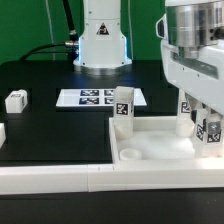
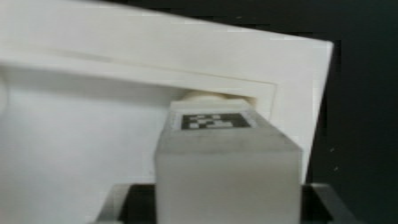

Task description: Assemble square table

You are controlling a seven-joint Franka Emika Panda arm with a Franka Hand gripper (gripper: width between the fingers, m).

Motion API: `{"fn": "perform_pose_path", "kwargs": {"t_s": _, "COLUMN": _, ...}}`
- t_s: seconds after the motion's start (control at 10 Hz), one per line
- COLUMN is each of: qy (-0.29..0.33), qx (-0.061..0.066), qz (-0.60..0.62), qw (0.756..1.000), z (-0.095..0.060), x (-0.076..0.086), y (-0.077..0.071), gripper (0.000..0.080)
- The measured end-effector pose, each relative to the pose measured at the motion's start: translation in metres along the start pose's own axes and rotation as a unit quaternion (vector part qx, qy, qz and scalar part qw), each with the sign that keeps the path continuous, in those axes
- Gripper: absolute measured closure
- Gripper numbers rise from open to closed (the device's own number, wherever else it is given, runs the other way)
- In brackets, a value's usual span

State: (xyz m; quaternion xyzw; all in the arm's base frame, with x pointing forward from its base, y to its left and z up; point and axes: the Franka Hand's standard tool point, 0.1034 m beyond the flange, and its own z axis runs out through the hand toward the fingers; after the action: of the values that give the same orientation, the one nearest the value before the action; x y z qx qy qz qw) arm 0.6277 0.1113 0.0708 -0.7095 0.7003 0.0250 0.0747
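1. The square table top [image 1: 165, 150] lies flat on the black table [image 1: 50, 120], toward the exterior view's right and near the front, against the long white border bar [image 1: 60, 178].
2. One white leg [image 1: 122, 108] with a black-white tag stands upright at the top's far corner on the exterior view's left. A second leg [image 1: 186, 112] stands upright near the far edge, further to the exterior view's right.
3. The pincer [image 1: 211, 132] is low over the top's corner on the exterior view's right, under the white arm. It grasps a third tagged leg [image 2: 217, 125], with the fingers clenched on the leg's sides.
4. In the wrist view, this leg [image 1: 211, 130] points down to the inner corner of the top [image 2: 107, 90], and its tip is at the round socket [image 2: 210, 97] there. I cannot tell if it is already seated.
5. A loose leg [image 1: 16, 100] lies on the table at the exterior view's left, well apart from the pincer.
6. The marker board [image 1: 97, 98] lies behind the top, near the robot base [image 1: 100, 45].
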Motion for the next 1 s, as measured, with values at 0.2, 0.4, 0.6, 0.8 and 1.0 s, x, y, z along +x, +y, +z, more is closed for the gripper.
{"fn": "perform_pose_path", "kwargs": {"t_s": 0.2, "qy": 0.001, "qx": 0.003, "qz": 0.077, "qw": 0.997, "z": -0.0001, "x": -0.0024, "y": 0.0004, "gripper": 0.0509}}
{"fn": "perform_pose_path", "kwargs": {"t_s": 0.4, "qy": 0.002, "qx": 0.003, "qz": 0.092, "qw": 0.996, "z": -0.0003, "x": -0.0016, "y": 0.0005, "gripper": 0.0509}}
{"fn": "perform_pose_path", "kwargs": {"t_s": 0.6, "qy": 0.005, "qx": 0.001, "qz": 0.05, "qw": 0.999, "z": 0.0013, "x": -0.0005, "y": 0.0012, "gripper": 0.0408}}
{"fn": "perform_pose_path", "kwargs": {"t_s": 0.8, "qy": 0.015, "qx": -0.014, "qz": -0.144, "qw": 0.989, "z": 0.0046, "x": 0.0028, "y": 0.0007, "gripper": 0.0274}}
{"fn": "perform_pose_path", "kwargs": {"t_s": 1.0, "qy": 0.015, "qx": -0.016, "qz": -0.225, "qw": 0.974, "z": 0.0044, "x": 0.0022, "y": 0.0003, "gripper": 0.0156}}
